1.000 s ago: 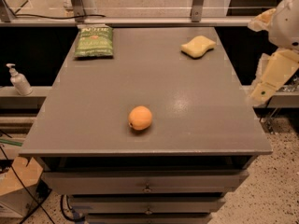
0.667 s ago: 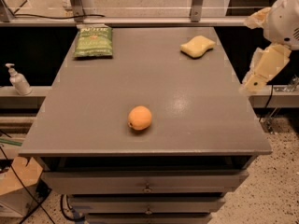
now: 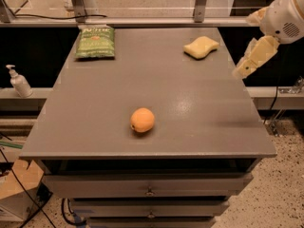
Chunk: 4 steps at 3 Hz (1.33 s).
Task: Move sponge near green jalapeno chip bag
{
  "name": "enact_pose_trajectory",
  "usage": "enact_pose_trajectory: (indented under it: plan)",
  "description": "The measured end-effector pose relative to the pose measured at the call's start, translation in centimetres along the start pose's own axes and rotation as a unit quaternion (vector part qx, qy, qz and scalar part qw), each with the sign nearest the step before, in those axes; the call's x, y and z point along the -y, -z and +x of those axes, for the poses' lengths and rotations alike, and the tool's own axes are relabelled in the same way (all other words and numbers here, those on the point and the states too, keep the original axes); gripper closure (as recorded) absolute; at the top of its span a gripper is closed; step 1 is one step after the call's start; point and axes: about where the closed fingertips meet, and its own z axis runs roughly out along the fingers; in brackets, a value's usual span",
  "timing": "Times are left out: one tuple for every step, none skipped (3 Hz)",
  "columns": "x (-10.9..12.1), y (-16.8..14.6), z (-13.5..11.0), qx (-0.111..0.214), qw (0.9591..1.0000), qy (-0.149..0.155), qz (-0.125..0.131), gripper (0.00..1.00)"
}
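Note:
The pale yellow sponge (image 3: 201, 47) lies on the grey table (image 3: 190, 108) at its far right. The green jalapeno chip bag (image 3: 95, 42) lies flat at the far left corner, well apart from the sponge. My gripper (image 3: 242, 46) hangs at the right edge of the view, just beyond the table's right side and to the right of the sponge. Its cream-yellow fingers (image 3: 254, 56) stand apart with nothing between them.
An orange (image 3: 142, 120) sits near the table's front middle. A metal rail with posts (image 3: 199, 4) runs behind the table. A soap dispenser (image 3: 18, 81) stands on a low shelf at the left. Drawers (image 3: 149, 186) sit under the tabletop.
My gripper has moved farther back and slightly left, towards the table's far right corner. The sponge, the bag and the orange have not moved.

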Motion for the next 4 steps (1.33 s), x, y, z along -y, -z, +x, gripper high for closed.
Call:
enact_pose_trajectory:
  plan:
    - [0.6, -0.3, 0.1, 0.002, 1.0000, -0.003, 0.002, 0.00]
    - [0.9, -1.4, -0.4, 0.012, 0.9999, -0.007, 0.008, 0.00]
    - [2.9, -3.7, -1.6, 0.047, 0.9983, -0.029, 0.016, 0.00]
    - [5.4, -6.4, -2.4, 0.080, 0.9947, -0.062, 0.019, 0.00]
